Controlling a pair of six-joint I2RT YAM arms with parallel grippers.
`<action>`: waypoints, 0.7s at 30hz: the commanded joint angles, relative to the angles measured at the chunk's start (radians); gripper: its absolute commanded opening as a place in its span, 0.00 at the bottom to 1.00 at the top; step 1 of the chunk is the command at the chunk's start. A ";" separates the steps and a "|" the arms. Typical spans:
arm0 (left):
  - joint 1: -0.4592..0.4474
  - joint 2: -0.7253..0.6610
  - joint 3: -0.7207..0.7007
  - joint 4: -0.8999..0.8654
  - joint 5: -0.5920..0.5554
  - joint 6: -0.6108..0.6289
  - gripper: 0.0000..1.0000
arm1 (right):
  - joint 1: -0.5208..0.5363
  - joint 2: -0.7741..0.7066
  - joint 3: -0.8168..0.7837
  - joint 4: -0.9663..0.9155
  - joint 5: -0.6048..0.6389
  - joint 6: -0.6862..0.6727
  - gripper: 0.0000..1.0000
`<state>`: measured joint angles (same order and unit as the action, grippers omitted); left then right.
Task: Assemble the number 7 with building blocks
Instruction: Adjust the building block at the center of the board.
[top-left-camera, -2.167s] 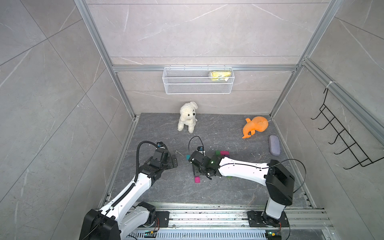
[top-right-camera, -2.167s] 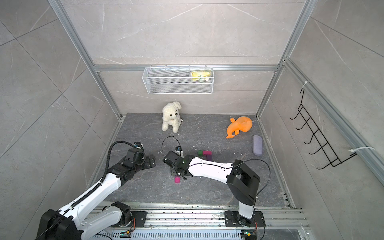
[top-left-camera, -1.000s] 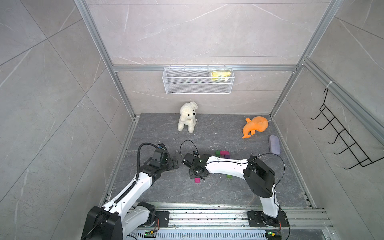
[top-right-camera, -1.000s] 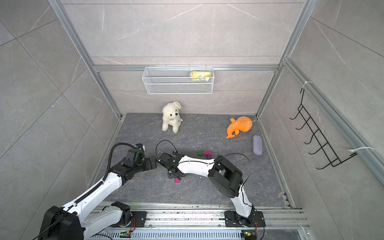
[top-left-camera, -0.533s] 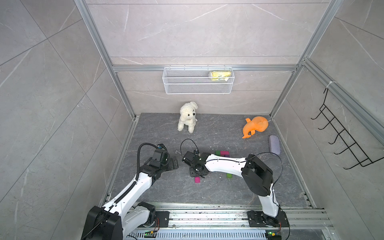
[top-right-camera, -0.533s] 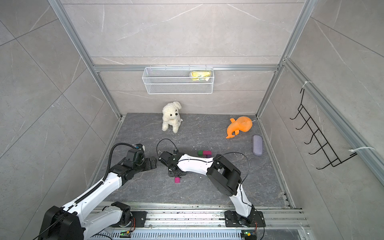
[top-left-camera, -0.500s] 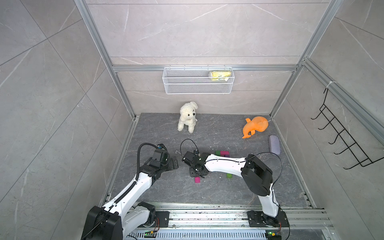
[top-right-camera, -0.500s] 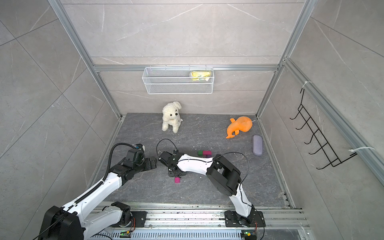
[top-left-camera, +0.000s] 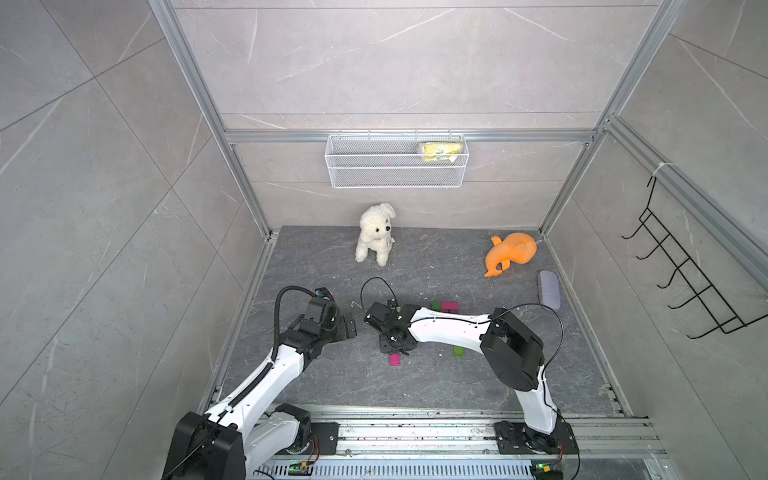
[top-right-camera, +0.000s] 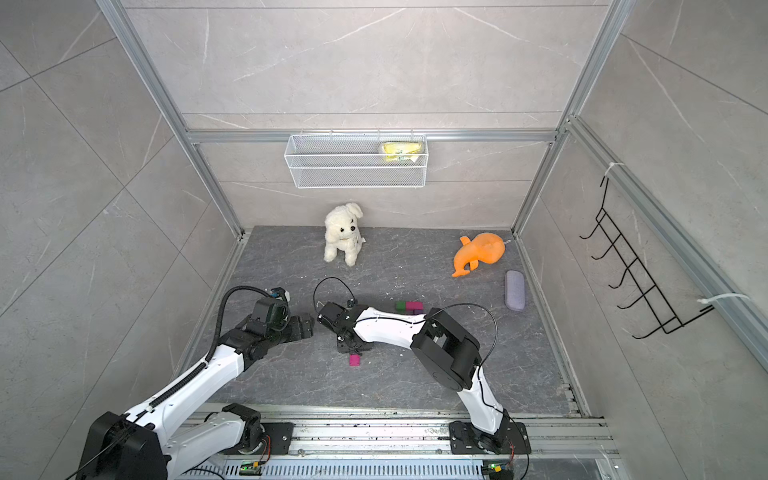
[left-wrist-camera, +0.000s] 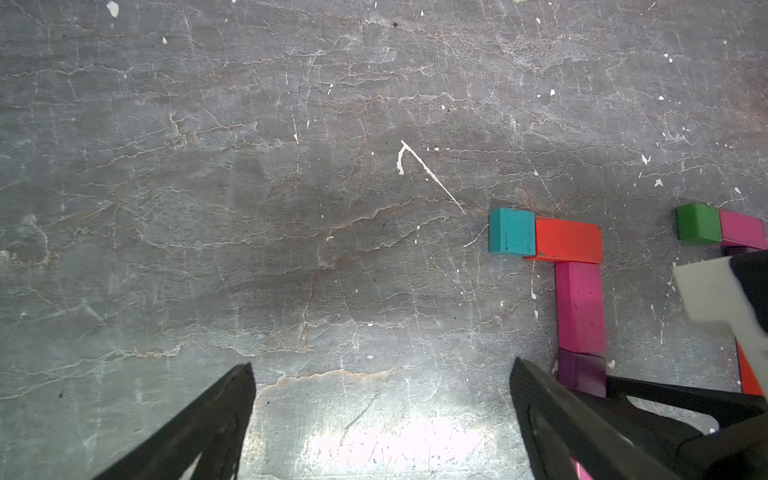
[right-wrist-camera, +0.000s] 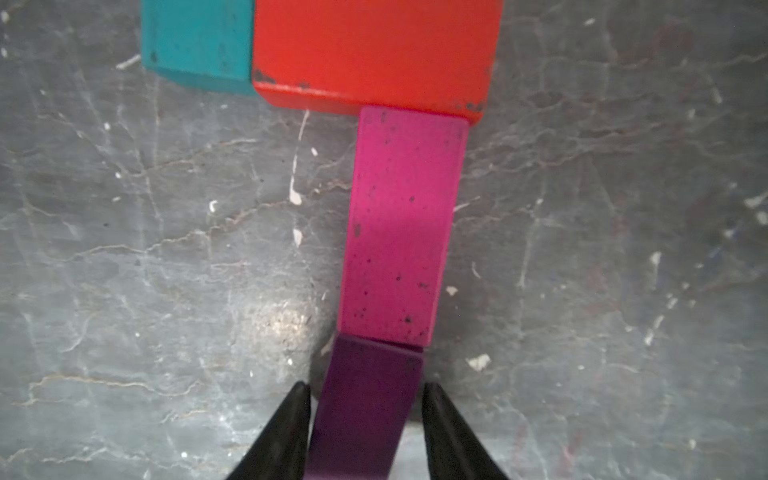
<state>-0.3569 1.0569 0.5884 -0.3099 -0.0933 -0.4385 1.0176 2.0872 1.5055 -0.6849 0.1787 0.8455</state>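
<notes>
Five blocks (right-wrist-camera: 401, 224) form the number 7 (left-wrist-camera: 579, 307) on the bench (left-wrist-camera: 291, 208): teal-red bar, magenta-purple-magenta stem. Right fingers (right-wrist-camera: 291, 428) flank the purple block (right-wrist-camera: 365, 399), narrowly apart, grip uncertain, likely squaring the stem. Left fingers (left-wrist-camera: 208, 419) wide, empty.

the left arm (top-left-camera: 266, 374) rises from its base at the front and stretches forward and inward, the elbow only slightly bent. it carries the left gripper (top-left-camera: 348, 325) low, aimed toward the middle of the workspace. in the left wrist view its two black fingers (left-wrist-camera: 199, 428) stand wide apart. the right arm (top-left-camera: 449, 330) climbs from its own base to a sharply folded elbow (top-left-camera: 513, 353). from there its white forearm lies almost level, reaching inward. its wrist tips the right gripper (top-left-camera: 395, 340) downward. that gripper's jaws are drawn to a narrow gap; whether they press on what sits between them cannot be told. the two grippers are near each other, not touching.
</notes>
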 joint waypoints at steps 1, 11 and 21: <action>0.008 -0.015 -0.005 0.017 0.017 0.006 1.00 | -0.007 0.016 0.022 -0.025 0.015 -0.004 0.45; 0.010 -0.012 -0.006 0.017 0.016 0.005 1.00 | -0.009 0.023 0.025 -0.024 0.011 -0.011 0.43; 0.012 -0.014 -0.008 0.015 0.014 0.003 1.00 | -0.010 0.034 0.048 -0.032 0.009 -0.029 0.42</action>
<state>-0.3527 1.0569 0.5865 -0.3099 -0.0933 -0.4385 1.0130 2.1040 1.5246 -0.6861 0.1783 0.8337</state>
